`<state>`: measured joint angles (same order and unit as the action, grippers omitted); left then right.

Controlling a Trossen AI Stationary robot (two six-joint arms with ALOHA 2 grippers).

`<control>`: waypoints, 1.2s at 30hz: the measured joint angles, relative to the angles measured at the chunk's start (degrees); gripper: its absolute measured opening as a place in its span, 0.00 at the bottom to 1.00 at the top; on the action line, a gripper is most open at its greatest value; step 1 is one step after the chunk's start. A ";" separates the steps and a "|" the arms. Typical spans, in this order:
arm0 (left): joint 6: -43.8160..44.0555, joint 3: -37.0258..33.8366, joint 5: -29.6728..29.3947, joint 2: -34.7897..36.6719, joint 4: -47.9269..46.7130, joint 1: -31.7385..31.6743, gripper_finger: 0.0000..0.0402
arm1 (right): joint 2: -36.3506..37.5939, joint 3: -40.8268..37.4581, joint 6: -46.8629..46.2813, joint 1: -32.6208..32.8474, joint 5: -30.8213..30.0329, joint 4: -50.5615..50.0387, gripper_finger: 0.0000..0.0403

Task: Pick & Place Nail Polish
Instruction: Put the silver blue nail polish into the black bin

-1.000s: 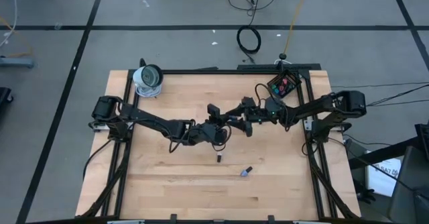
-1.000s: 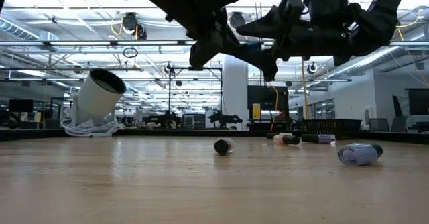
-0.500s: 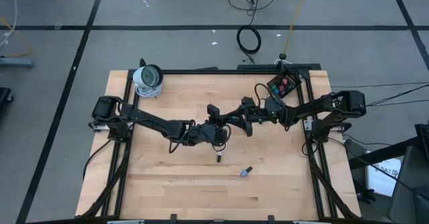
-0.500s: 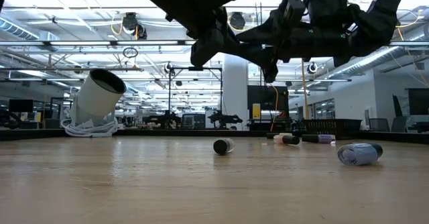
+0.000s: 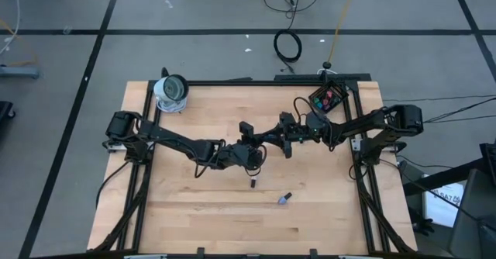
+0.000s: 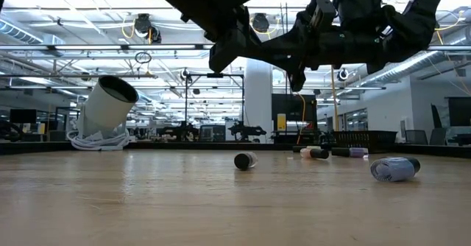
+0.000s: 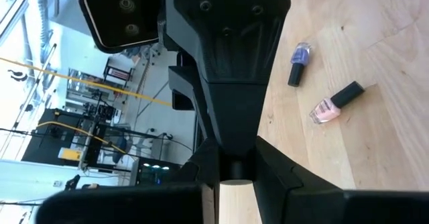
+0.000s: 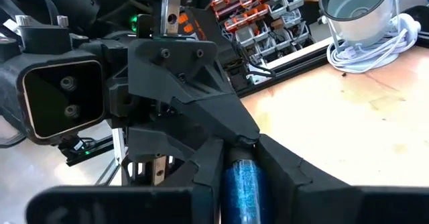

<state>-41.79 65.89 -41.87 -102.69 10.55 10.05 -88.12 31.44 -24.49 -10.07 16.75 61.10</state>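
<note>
Over the middle of the counter, seen from above, the left hand and right hand meet tip to tip, well above the wood. Two nail polish bottles lie loose below them, one just beneath, another nearer the front edge; more sit in the black box at the far right corner.

At counter height, both hands hang high; a bottle lies on its side, a bluish one to its right.

From the left wrist, narrow fingers frame a pale patch of wood.

From the right wrist, fingers clamp a glittery blue bottle.

These bottles look light, stiff, smooth glass; they are likely to roll, so gripping across the body seems safest.
</note>
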 joint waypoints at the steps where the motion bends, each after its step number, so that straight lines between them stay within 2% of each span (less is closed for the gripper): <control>1: 0.09 0.01 -0.05 0.00 0.00 0.17 0.12 | 0.00 0.00 0.04 0.02 0.04 0.06 0.14; 7: 1.88 0.00 -0.59 0.00 0.28 0.97 0.13 | 0.00 0.00 0.07 0.04 0.46 0.26 0.14; 12: 6.80 0.00 -2.28 -0.04 2.43 1.11 0.20 | 0.10 0.02 1.18 0.07 0.50 0.33 0.14; 15: 10.83 0.00 -1.03 -0.07 2.92 0.94 0.28 | 0.11 0.02 1.28 0.07 0.30 -0.01 0.14; 21: 21.98 0.00 1.17 -0.07 2.85 0.56 0.53 | 0.02 0.02 1.37 0.07 0.02 -0.77 0.14; 24: 25.72 0.00 4.50 0.02 2.00 0.52 0.65 | 0.02 0.02 2.15 -0.09 -0.30 -1.62 0.14; 28: 28.92 0.00 12.42 1.56 1.50 0.96 0.76 | 0.02 0.02 2.93 -1.17 -0.28 -4.17 0.14; 33: 34.43 0.00 18.50 7.19 -4.55 0.78 0.83 | 0.04 0.02 3.79 -2.95 -0.24 -6.89 0.14; 36: 33.98 0.02 21.39 11.38 -9.75 0.51 0.84 | 0.02 0.02 4.85 -4.17 -0.17 -8.23 0.14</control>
<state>-7.80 65.91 -20.47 -91.32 0.80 10.55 -88.09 31.46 -19.64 -14.23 16.58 52.87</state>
